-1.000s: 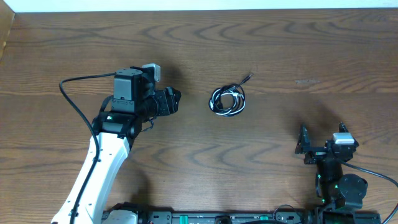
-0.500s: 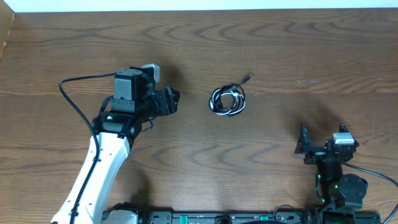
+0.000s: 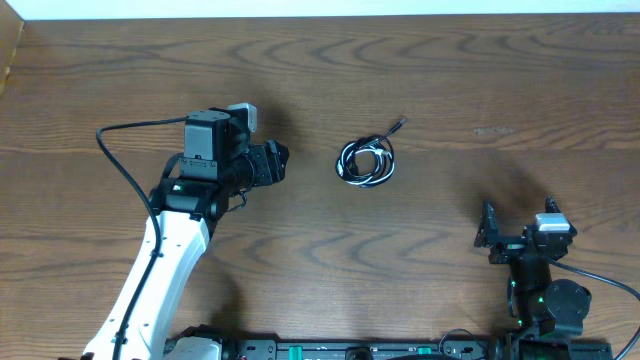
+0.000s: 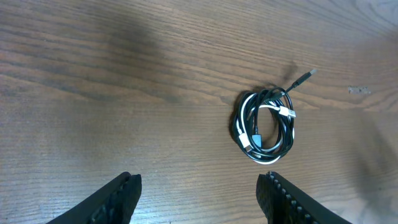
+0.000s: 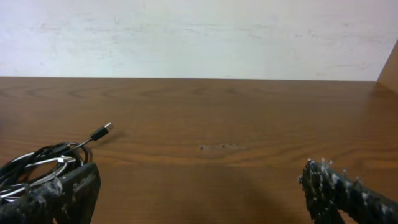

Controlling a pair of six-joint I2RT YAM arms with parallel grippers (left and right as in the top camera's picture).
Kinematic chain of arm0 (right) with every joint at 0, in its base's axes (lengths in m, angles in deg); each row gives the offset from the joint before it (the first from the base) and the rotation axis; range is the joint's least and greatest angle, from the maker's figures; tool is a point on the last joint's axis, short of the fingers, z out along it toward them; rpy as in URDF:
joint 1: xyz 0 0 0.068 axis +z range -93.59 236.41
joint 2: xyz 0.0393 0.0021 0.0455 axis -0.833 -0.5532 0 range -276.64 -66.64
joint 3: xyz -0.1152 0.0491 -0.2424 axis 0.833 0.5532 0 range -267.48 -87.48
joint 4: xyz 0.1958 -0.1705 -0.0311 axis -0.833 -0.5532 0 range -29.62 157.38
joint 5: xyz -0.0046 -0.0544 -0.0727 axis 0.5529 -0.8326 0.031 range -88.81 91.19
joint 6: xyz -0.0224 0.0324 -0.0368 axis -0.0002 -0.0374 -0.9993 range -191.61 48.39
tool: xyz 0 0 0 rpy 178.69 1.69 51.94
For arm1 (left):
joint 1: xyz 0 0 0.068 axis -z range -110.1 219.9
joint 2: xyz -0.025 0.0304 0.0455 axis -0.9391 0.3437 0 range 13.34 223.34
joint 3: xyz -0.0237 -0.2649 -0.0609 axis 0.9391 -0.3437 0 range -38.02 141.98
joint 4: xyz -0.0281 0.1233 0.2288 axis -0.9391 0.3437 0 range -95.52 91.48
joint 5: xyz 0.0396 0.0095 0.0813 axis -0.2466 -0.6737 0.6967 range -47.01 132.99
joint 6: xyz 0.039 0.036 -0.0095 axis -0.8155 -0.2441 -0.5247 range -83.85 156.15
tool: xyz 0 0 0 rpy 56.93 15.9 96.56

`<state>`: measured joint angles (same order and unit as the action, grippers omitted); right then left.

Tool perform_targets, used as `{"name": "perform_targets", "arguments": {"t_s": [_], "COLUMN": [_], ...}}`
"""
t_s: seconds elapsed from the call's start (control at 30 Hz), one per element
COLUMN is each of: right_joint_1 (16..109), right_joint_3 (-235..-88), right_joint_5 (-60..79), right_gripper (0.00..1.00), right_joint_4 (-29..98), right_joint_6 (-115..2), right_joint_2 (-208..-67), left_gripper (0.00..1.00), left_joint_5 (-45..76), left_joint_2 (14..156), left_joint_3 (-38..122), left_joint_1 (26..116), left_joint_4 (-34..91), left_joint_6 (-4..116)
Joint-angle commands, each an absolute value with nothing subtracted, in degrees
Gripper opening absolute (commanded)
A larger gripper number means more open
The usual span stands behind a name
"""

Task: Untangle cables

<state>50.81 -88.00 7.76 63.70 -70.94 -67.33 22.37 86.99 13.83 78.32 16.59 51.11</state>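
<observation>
The cables [image 3: 366, 161] lie as one small coil on the wooden table, black and white cords wound together, with a black plug end [image 3: 401, 122] sticking out to the upper right. In the left wrist view the cables [image 4: 266, 123] sit ahead and to the right of my open left gripper [image 4: 199, 199], apart from it. My left gripper [image 3: 281, 160] hovers left of the coil. My right gripper [image 3: 516, 228] stands open near the front right, well away from the coil. The right wrist view shows the cables [image 5: 37, 165] at far left, partly behind my left finger [image 5: 62, 193].
Bare wood table [image 3: 480, 90] surrounds the coil. A thick black arm wire [image 3: 120, 170] loops out left of my left arm. A pale wall [image 5: 199, 37] bounds the table's far edge.
</observation>
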Motion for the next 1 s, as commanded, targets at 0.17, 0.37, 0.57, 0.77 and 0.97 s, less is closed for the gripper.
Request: {"name": "perform_targets", "arguments": {"t_s": [0.17,0.37,0.57,0.77,0.97], "right_joint_1": [50.39,50.39,50.39,50.39,50.39], "right_joint_3": [-87.8,-87.8,-87.8,-87.8,-87.8], "right_joint_5": [7.54,7.54,7.54,7.54,7.54], "right_gripper": [0.99,0.99,0.99,0.99,0.99], "right_joint_4": [63.56,63.56,63.56,63.56,63.56], "right_joint_6": [-70.38,-70.38,-70.38,-70.38,-70.35], "right_joint_2": [-67.09,-67.09,-67.09,-67.09,-67.09], "left_gripper": [0.64,0.64,0.64,0.64,0.64], "left_joint_5": [23.16,23.14,23.16,22.74,22.72], "left_joint_2": [87.44,87.44,87.44,87.42,87.51], "left_joint_3": [15.84,15.84,15.84,15.87,16.92], "left_joint_1": [78.39,78.39,78.34,78.34,78.34], "left_joint_4": [17.09,17.42,16.83,12.35,10.23], "left_joint_6": [50.18,50.18,50.18,51.46,51.9]}}
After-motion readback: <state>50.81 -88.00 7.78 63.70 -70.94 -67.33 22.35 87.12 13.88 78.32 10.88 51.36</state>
